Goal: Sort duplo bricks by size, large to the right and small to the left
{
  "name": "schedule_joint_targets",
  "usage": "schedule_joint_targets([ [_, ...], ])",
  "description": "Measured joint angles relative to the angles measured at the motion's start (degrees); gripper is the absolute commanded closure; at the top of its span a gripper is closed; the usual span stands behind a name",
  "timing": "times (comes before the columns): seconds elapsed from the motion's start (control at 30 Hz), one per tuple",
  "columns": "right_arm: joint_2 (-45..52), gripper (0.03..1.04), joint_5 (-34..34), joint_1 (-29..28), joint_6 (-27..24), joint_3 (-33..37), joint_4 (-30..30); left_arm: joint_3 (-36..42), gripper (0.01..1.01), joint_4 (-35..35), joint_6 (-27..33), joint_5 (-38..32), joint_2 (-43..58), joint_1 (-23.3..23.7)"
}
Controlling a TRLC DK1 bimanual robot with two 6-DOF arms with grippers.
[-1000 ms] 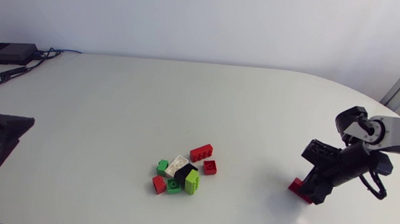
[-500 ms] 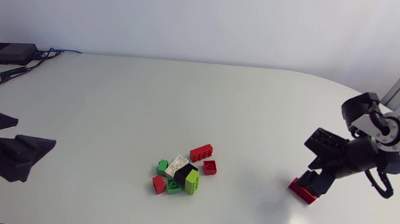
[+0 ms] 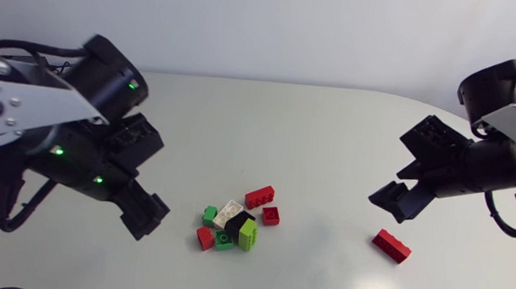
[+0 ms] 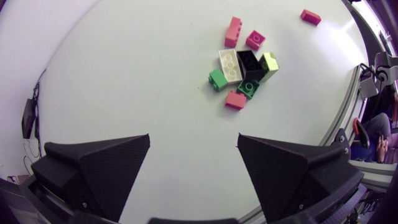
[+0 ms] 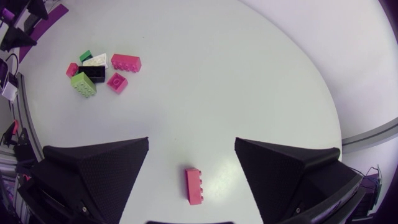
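As the brick pile (image 4: 249, 62) lies ahead of our wide-open, empty left claw (image 4: 193, 142), we judge that arm nearer.

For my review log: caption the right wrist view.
Right gripper, jaws open, above long red brick; brick pile ahead.

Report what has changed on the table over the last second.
The right gripper let go of the long red brick at the right and lifted away from it, jaws open. The left gripper swung in from the left edge and now hangs beside the brick pile, jaws open. The pile itself has not shifted.
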Motion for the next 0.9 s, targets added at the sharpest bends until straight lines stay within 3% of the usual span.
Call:
schedule_joint_targets([
  [0.2,-3.8,0.06,-0.4,2.0,3.5,-1.8,0.0,0.0,0.049,5.0,1.5,6.2,4.9,-0.1],
  [0.4,-4.3,0.06,-0.3,2.8,5.7,-2.4,0.1,-1.5,0.048,13.2,1.2,7.3,9.9,-3.3],
  [0.9,-2.7,0.06,-0.3,-0.7,7.5,-5.1,4.8,-7.0,0.046,18.1,3.1,7.5,17.0,-7.1],
])
